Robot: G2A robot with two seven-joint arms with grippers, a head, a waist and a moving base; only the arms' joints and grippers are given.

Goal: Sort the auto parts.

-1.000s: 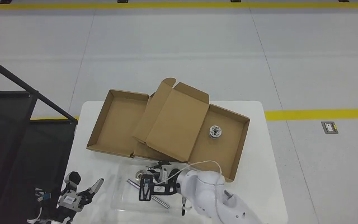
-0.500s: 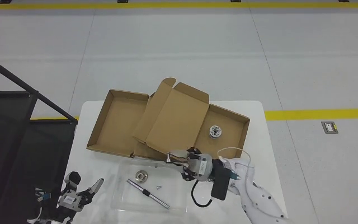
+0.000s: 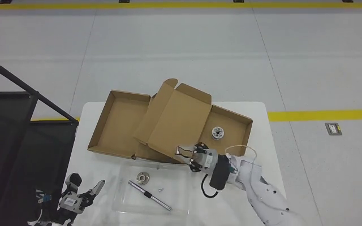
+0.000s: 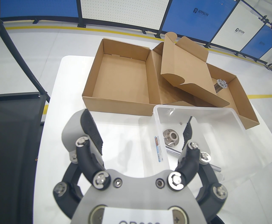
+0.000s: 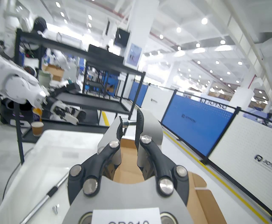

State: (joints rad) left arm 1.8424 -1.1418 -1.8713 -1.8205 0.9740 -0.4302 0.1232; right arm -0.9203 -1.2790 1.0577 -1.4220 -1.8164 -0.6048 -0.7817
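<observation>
Thin hold on the bolt [image 5: 128, 122]
Our right jaws pinch it end to end over the cardboard box's [image 3: 236, 142] near edge, left jaws spread; it may pivot out and miss.

This is a large factory or industrial test hall. Beyond the jaws of the right gripper [image 5: 130, 122] rises a high ceiling with rows of round lights [image 5: 204, 20], held up by a white pillar [image 5: 140, 31]. Black metal racks [image 5: 95, 104] stand further out from the jaws, next to a row of blue and white partition panels [image 5: 197, 125]. Off to one side of the jaws another white robot arm [image 5: 19, 87] works near a paper cup [image 5: 37, 128]. Past the jaws of the left gripper [image 4: 138, 115] more such panels [image 4: 119, 10] fence a grey painted floor [image 3: 169, 51] marked with yellow lines [image 3: 317, 116].
</observation>
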